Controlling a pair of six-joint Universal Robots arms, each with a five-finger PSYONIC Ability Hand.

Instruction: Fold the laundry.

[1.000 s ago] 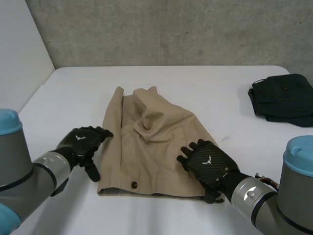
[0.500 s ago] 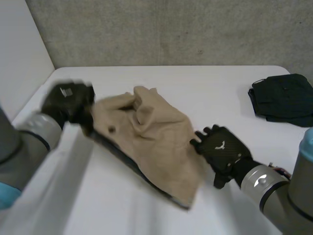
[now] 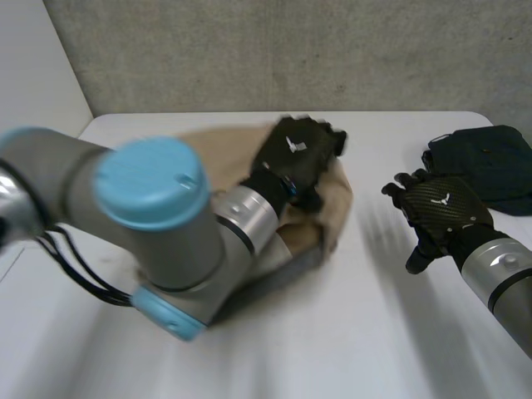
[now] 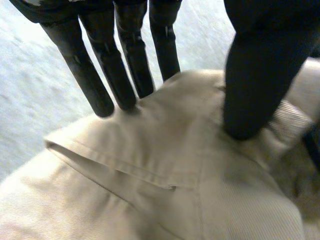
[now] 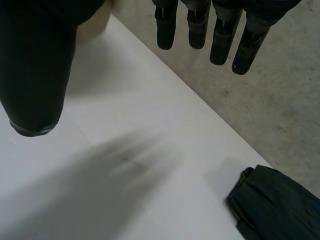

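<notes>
The tan cloth lies doubled over itself near the middle of the table. My left hand reaches across it. My straight fingers sit behind a hemmed edge and my thumb presses on the front, pinching the cloth between them. I judge that I hold this edge to lay it over the rest as a fold. My right hand hovers beside the cloth, fingers spread and empty, probably to leave room. Well apart, at the far right, sit the dark folded clothes. I count one tan cloth, one dark pile and two hands.
</notes>
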